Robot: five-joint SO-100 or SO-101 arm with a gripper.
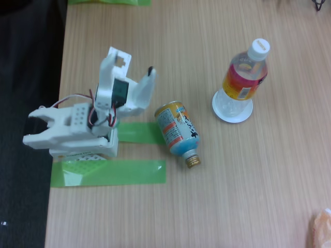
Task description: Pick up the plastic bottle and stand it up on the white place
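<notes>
Fixed view: the plastic bottle (245,72) stood upright on the white place (232,107), toward the table's (248,196) upper-right corner.
It looked clear, thin-walled and probably light and slick; the ribbed body under the label seemed the safest grip. The gripper (135,72) was folded back near the left edge, released and holding nothing. The blue can-bottle (178,132) lay between them; open wood surrounded the dish.
</notes>
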